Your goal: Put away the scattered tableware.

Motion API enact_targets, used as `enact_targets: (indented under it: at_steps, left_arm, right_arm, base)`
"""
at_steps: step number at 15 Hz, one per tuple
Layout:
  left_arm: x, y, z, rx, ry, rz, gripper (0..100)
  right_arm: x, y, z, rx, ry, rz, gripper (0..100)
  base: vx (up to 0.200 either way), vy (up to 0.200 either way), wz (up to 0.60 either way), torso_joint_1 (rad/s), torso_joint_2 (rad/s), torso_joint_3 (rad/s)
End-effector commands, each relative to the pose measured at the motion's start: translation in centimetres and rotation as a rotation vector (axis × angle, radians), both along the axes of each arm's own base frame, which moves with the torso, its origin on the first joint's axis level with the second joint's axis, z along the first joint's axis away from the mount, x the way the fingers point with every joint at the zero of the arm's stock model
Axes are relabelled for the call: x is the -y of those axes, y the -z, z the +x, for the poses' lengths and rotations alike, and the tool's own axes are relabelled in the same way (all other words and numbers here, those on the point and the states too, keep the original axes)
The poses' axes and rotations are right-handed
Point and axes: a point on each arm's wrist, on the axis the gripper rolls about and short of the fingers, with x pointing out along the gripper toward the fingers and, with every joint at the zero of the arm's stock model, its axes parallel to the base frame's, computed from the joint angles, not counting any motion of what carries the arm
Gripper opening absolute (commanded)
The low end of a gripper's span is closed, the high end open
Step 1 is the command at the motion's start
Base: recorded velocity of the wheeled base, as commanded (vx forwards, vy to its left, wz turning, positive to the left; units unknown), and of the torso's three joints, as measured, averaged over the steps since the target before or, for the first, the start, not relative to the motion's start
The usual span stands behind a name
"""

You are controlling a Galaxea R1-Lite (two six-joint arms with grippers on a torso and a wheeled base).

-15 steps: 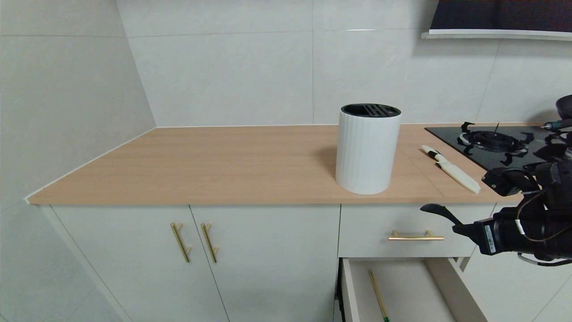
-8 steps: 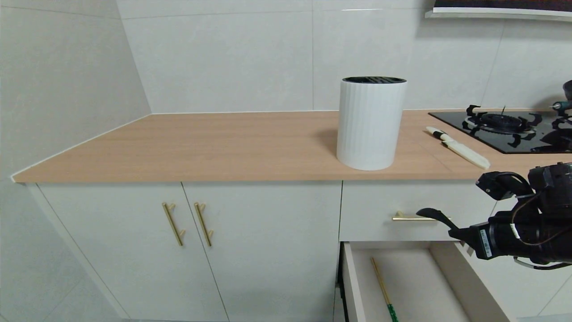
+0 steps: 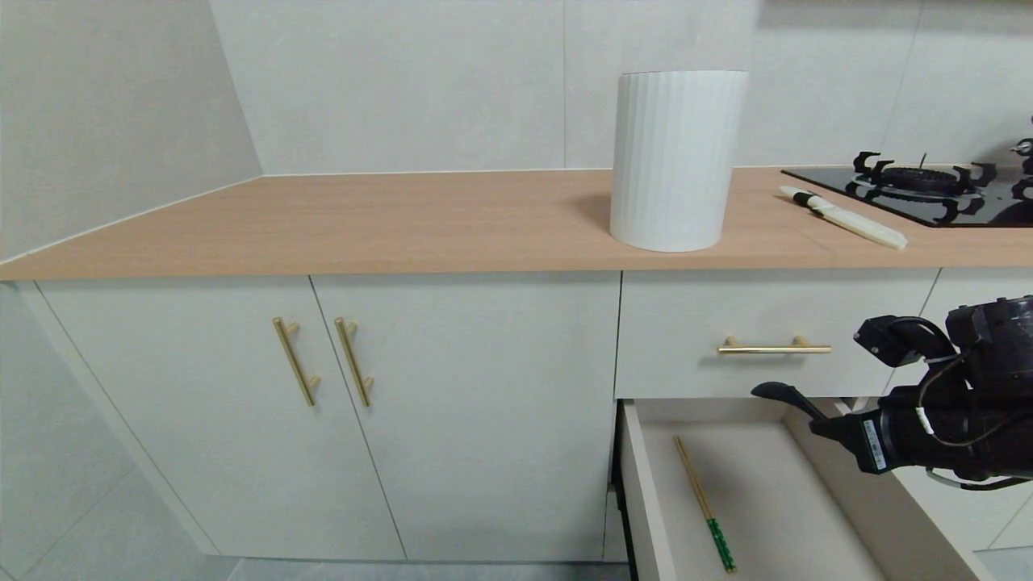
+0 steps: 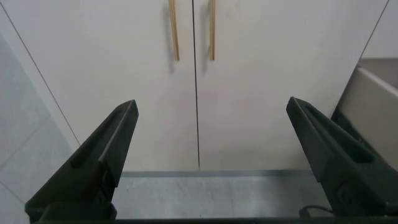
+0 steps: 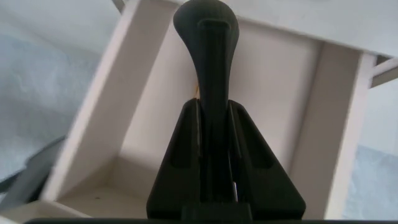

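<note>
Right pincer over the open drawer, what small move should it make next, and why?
Probably lower the right pincer into the open drawer, toward the chopsticks. It is shut on a black spoon, the chopsticks already lie in the drawer, and the knife lies loose on the counter beside the white holder.

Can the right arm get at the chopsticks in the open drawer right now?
Not yet, though the drawer is open, the chopsticks lie uncovered on its floor, and the right gripper hangs above it with nothing between. It is shut on a black spoon, so it must put that down first.
</note>
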Motion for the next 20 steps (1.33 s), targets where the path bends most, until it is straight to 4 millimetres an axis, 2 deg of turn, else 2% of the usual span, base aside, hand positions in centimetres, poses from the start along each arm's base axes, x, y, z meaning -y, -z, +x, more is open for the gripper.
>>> enact_targets:
  at_steps: [1, 5, 7, 9, 13, 15, 20]
  left_arm:
    - [0.0, 0.0, 0.0, 0.000, -0.001, 0.000, 100]
    - [0.0, 0.0, 0.0, 0.000, -0.001, 0.000, 100]
    - [0.0, 0.0, 0.0, 0.000, -0.001, 0.000, 100]
    - [0.0, 0.0, 0.0, 0.000, -0.001, 0.000, 100]
    - [0.0, 0.0, 0.0, 0.000, -0.001, 0.000, 100]
    - [0.0, 0.0, 0.0, 0.000, -0.001, 0.000, 100]
    - [0.0, 0.0, 0.0, 0.000, -0.001, 0.000, 100]
  right_arm:
    - [0.0, 0.1, 0.0, -0.005, -0.001, -0.001, 0]
    - [0.0, 0.4, 0.1, -0.013, -0.004, -0.002, 0]
    - [-0.2, 1.7, 0.9, -0.060, -0.004, -0.009, 0]
    - [-0.3, 4.2, 2.5, -0.120, 0.019, -0.040, 0]
    - [-0.6, 11.9, 6.9, -0.245, 0.131, -0.137, 0]
    - [-0.8, 14.4, 7.8, -0.285, 0.161, -0.123, 0]
    - [-0.8, 18.2, 9.2, -0.248, 0.214, -0.154, 0]
  base:
    - [0.000, 0.000, 0.00, -0.051, 0.21, 0.144]
    - [0.000, 0.000, 0.00, -0.012, 0.05, 0.032]
    - [0.000, 0.000, 0.00, 0.000, 0.00, 0.000]
    - [0.000, 0.000, 0.00, 0.000, 0.00, 0.000]
    - [0.000, 0.000, 0.00, 0.000, 0.00, 0.000]
    - [0.000, 0.000, 0.00, 0.000, 0.00, 0.000]
    - [0.000, 0.000, 0.00, 0.000, 0.00, 0.000]
